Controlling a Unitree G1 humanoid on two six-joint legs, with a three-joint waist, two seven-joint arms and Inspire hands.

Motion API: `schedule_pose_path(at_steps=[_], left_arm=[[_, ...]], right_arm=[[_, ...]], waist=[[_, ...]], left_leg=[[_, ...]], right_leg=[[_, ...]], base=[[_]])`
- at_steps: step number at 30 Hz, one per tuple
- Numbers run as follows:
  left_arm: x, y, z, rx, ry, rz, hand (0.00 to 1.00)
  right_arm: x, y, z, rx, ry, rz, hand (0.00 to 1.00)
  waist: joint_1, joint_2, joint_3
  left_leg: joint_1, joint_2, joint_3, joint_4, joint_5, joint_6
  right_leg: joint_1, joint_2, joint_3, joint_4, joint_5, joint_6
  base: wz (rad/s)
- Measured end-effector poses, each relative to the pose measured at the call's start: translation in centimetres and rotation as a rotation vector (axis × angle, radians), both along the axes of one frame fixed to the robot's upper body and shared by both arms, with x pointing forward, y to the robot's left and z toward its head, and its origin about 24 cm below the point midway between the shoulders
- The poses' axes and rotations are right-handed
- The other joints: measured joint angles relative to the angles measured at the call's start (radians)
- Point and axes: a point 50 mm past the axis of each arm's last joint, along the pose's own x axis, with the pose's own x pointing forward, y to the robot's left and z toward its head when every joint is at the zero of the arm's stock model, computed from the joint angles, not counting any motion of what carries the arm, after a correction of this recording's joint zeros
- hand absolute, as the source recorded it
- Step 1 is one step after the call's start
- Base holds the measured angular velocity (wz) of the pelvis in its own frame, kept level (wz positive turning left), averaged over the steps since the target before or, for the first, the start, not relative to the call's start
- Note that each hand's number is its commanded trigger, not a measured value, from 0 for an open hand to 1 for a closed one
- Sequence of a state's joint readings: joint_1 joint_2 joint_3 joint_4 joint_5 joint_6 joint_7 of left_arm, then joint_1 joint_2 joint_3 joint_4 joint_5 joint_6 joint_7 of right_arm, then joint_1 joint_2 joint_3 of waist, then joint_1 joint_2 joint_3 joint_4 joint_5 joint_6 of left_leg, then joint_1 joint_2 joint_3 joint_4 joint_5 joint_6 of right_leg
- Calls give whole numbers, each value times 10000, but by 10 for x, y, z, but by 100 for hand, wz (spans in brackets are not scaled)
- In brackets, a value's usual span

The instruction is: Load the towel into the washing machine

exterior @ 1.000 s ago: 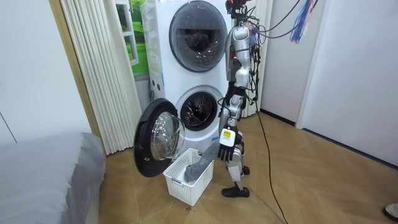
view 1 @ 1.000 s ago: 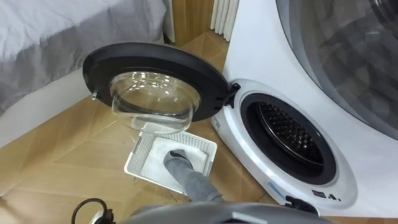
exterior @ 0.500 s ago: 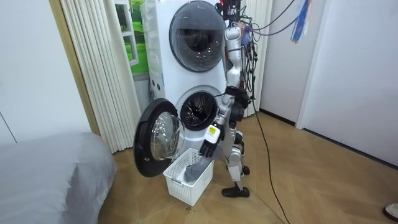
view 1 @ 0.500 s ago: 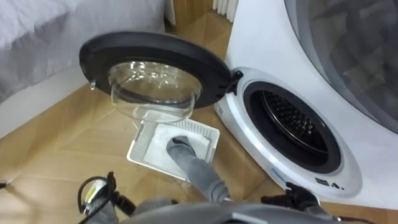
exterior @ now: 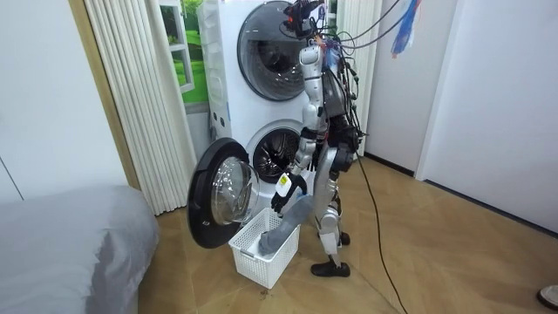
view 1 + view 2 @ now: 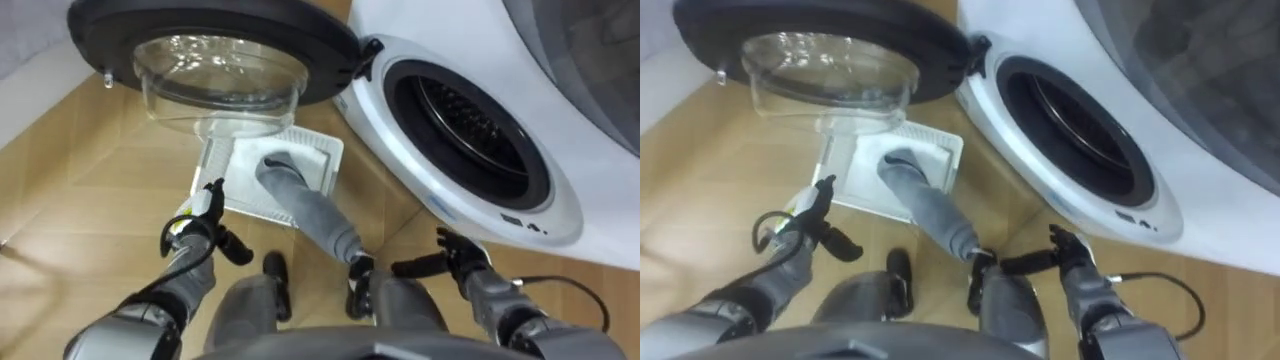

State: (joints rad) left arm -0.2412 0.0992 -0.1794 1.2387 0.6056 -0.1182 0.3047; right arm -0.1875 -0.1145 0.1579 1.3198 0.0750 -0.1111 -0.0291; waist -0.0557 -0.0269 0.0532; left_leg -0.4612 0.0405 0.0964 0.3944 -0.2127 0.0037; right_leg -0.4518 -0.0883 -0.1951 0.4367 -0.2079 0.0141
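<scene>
A grey towel (image 6: 300, 203) lies in the white laundry basket (image 6: 213, 186) and hangs out over its near rim toward me. The basket stands on the floor under the washing machine's open round door (image 6: 210, 40). Right of it gapes the dark drum opening (image 6: 465, 118). My left hand (image 6: 208, 228) hovers open just left of the basket's near corner, apart from the towel. My right hand (image 6: 455, 262) is open too, low in front of the machine, with its fingers pointing left at the towel's hanging end. In the room view I stand bent over the basket (image 5: 255, 255).
A second machine (image 5: 275, 39) is stacked on top of the washer. A bed with a grey cover (image 5: 61, 244) fills the room view's lower left, and white curtains (image 5: 139, 96) hang behind the open door. Bare wooden floor lies left of the basket.
The view has tipped downward as I bend forward. Both hands now show beside the towel. Basket and towel have not moved.
</scene>
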Motion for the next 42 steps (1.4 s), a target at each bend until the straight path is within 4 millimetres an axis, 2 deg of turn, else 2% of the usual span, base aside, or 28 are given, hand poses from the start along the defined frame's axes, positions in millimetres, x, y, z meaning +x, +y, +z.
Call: schedule_pose_path(at_steps=[5,6,8,9,14,16,17,20,26,31,35,42], left_arm=[[33,-9,18,718,-903,-1315,0],[36,-10,20,824,-995,-1524,0],[52,-16,30,1109,-1394,-2141,0],[56,-17,33,1166,-1499,-2230,0],[85,-29,56,1828,-2444,-3435,0],[87,-29,59,2214,-2706,-3809,0],[87,-30,60,2396,-2729,-4069,0],[92,-31,64,2808,-2924,-4516,0],[97,-45,70,3252,-3582,-5324,0],[107,-46,80,3694,-4056,-5666,0],[107,-46,80,3968,-4047,-6021,0],[106,-53,80,4234,-4139,-6752,0]], right_arm=[[23,7,9,312,-539,302,0],[25,8,9,345,-619,333,0],[35,13,14,484,-1019,400,0],[38,14,16,514,-1119,470,0],[54,26,26,1055,-1972,652,0],[59,30,29,1319,-2185,713,0],[62,32,31,1533,-2296,636,0],[69,36,37,2048,-2774,543,0],[79,46,46,2785,-3572,495,0],[91,52,56,2992,-4104,672,0],[95,58,62,3300,-4410,774,0],[100,61,68,3578,-4913,720,0]], waist=[[-226,-112,191],[-249,-121,208],[-412,-75,268],[-445,-69,272],[-567,150,412],[-607,156,412],[-736,178,413],[-1073,206,414],[-1396,240,399],[-1430,291,384],[-1634,309,390],[-1806,311,388]], left_leg=[[-1432,26,-25,862,-1,1],[-1574,37,-14,954,-1,1],[-2270,86,25,1476,-9,15],[-2448,107,64,1617,-16,26],[-3794,295,248,2852,-322,175],[-4223,350,372,3370,-490,185],[-4463,357,389,3664,-534,194],[-5168,367,393,4438,-706,211],[-6274,532,452,5669,-1020,185],[-7170,689,402,6360,-1118,116],[-7661,719,262,6859,-1234,73],[-8235,724,213,7399,-1372,57]], right_leg=[[-1354,-68,81,692,-91,-147],[-1491,-64,114,752,-98,-159],[-2111,-65,217,1107,-120,-202],[-2295,-65,267,1237,-124,-208],[-3789,7,692,2466,-278,-311],[-4356,4,906,3096,-437,-336],[-4656,-9,993,3442,-509,-350],[-5430,-136,1041,4356,-747,-434],[-6637,-136,1171,5602,-1000,-559],[-7531,18,1300,6224,-1068,-605],[-7953,-9,1230,6723,-1213,-712],[-8558,-76,1223,7324,-1394,-776]], base=[[1],[-5],[-7],[-13],[-15],[-18],[-11],[4],[-5],[-3],[4],[3]])
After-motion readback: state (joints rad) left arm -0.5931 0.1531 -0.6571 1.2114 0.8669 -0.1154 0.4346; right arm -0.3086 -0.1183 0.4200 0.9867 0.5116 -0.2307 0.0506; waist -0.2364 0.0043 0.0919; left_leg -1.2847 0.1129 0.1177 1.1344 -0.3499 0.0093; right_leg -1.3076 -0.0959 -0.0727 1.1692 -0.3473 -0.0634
